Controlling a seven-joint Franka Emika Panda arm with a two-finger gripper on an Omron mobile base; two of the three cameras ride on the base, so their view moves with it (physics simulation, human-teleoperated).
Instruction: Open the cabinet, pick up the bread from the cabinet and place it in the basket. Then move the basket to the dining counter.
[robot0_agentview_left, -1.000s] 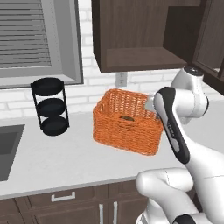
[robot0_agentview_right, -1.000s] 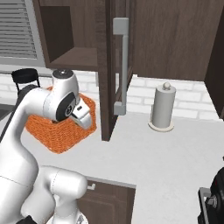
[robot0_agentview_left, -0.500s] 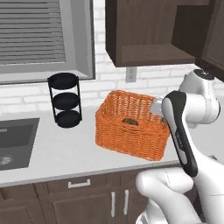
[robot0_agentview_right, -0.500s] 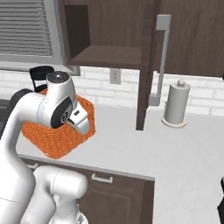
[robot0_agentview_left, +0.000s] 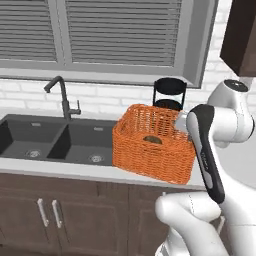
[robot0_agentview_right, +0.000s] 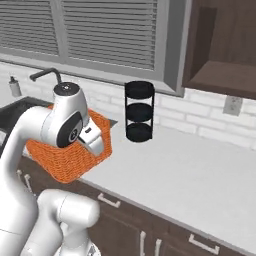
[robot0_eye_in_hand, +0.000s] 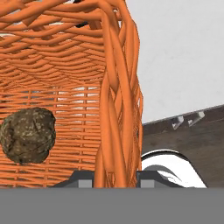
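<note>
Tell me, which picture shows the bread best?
The hand view: the bread looks big and close, a lumpy brown ball inside the basket. The left base view shows it as a small dark lump in the basket. In the right base view the arm hides it.

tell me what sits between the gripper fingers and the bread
The basket wall: the gripper straddles it in the hand view, with the bread inside.

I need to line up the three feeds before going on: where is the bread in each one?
Left base view: the bread lies inside the basket, centre of the picture.
Right base view: the bread can't be made out; the arm covers the basket interior.
Hand view: bread at left, on the basket floor.
Shared landmark: the basket.
</note>
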